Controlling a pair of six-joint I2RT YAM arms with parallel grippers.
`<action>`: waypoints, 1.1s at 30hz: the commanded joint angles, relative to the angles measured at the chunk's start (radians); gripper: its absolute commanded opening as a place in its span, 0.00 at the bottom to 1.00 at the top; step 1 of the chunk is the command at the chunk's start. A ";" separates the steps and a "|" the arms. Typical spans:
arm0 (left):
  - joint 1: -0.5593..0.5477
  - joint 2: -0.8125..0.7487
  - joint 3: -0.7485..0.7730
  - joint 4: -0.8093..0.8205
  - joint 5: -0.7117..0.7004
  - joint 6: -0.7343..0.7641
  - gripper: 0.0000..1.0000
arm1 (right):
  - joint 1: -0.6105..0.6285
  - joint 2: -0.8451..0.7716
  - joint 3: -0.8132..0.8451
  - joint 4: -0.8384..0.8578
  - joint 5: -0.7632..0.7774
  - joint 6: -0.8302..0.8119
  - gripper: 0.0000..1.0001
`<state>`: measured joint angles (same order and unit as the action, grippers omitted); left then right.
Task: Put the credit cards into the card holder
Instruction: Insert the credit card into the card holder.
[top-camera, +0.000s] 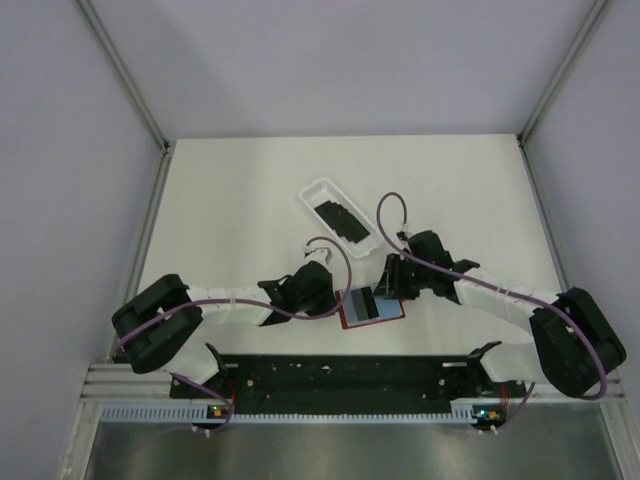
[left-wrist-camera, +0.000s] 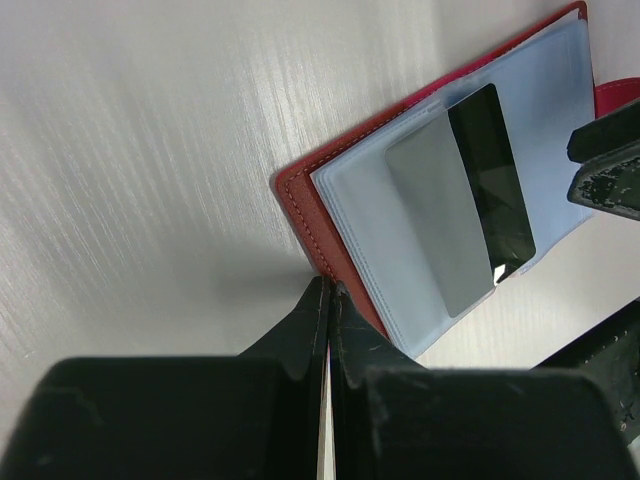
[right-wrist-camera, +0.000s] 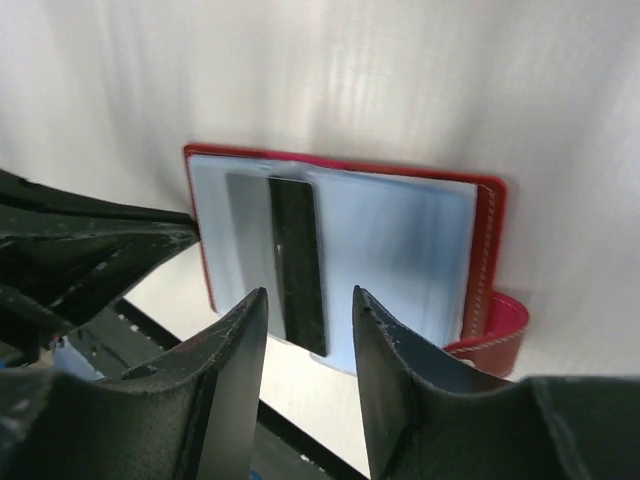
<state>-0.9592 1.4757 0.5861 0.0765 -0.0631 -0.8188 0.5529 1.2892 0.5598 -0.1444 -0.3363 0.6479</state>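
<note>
Overhead: the wallet (top-camera: 372, 308) lies open on the desk (top-camera: 230, 200) between both hands. Left wrist: left hand (left-wrist-camera: 328, 290) closed, resting at its edge. Right wrist: right hand (right-wrist-camera: 308, 300) parted around the half-inserted card (right-wrist-camera: 298, 250); a brush could drag it out.

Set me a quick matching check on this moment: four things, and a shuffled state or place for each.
Things:
1. left gripper
2. right gripper
3. black card
4. white tray

States or places:
A. lying beyond the wallet, untouched
B. open, straddling the card
C. partly in the wallet's pale sleeve
D. shut, tips at the wallet's red edge

Pairs: 1-D, 2-B, 3-C, 4-A.
</note>
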 joint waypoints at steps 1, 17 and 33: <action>-0.006 0.006 -0.002 0.019 0.012 -0.005 0.00 | 0.012 -0.025 0.026 -0.087 0.108 -0.051 0.34; -0.012 0.012 -0.008 0.023 0.011 -0.013 0.00 | 0.048 0.094 0.055 -0.034 0.109 -0.062 0.00; -0.018 0.023 -0.003 0.031 0.014 -0.017 0.00 | 0.180 0.186 0.121 -0.024 0.137 -0.036 0.00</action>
<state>-0.9642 1.4799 0.5858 0.0837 -0.0593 -0.8360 0.6891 1.4429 0.6426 -0.1864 -0.2058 0.6033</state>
